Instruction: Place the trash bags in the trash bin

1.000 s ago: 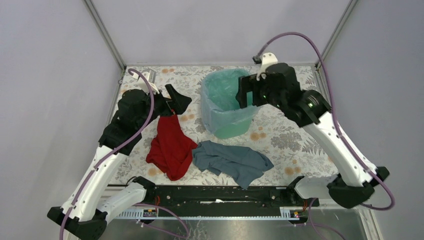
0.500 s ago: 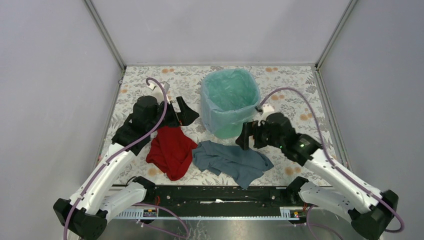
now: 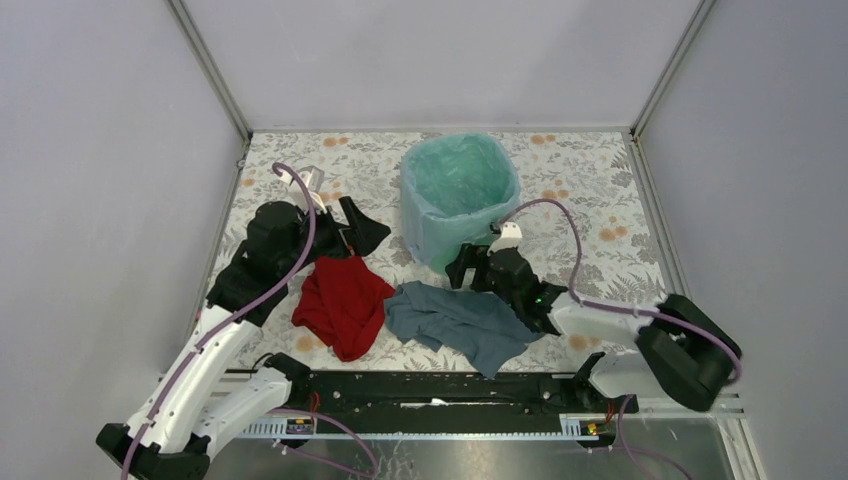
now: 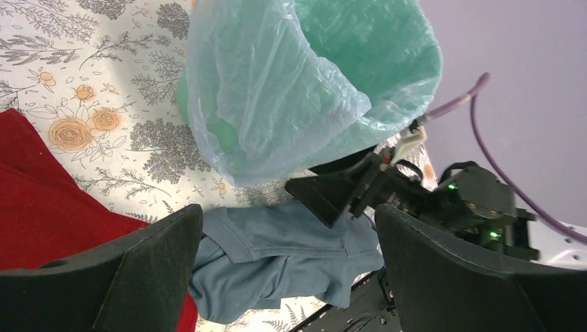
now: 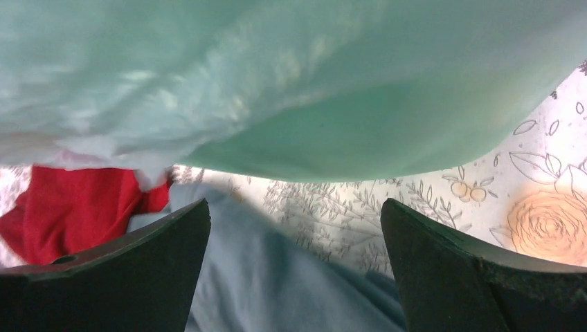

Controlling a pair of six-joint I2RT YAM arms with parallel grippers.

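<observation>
The mint-green trash bin [image 3: 455, 250] stands at the back middle of the table. The pale-blue trash bag [image 3: 425, 215] lines it and hangs over its rim down the outer walls; both show in the left wrist view, bag [image 4: 256, 90] and bin [image 4: 374, 48]. My left gripper [image 3: 358, 222] is open and empty, left of the bin, above the red cloth's far edge. My right gripper [image 3: 462, 270] is open and empty, low at the bin's near side, over the grey-blue cloth. In the right wrist view the bin wall [image 5: 360, 131] and the bag's edge [image 5: 104, 124] fill the top.
A red cloth [image 3: 342, 300] lies front left of the bin. A grey-blue cloth [image 3: 460, 320] lies in front of the bin, beside the red one. The table has a floral cover [image 3: 600, 200]. Grey walls close in the back and sides.
My right arm has come down from the bin's rim to its near side, low over the grey-blue cloth. My left gripper has come down a little, still open and empty.
</observation>
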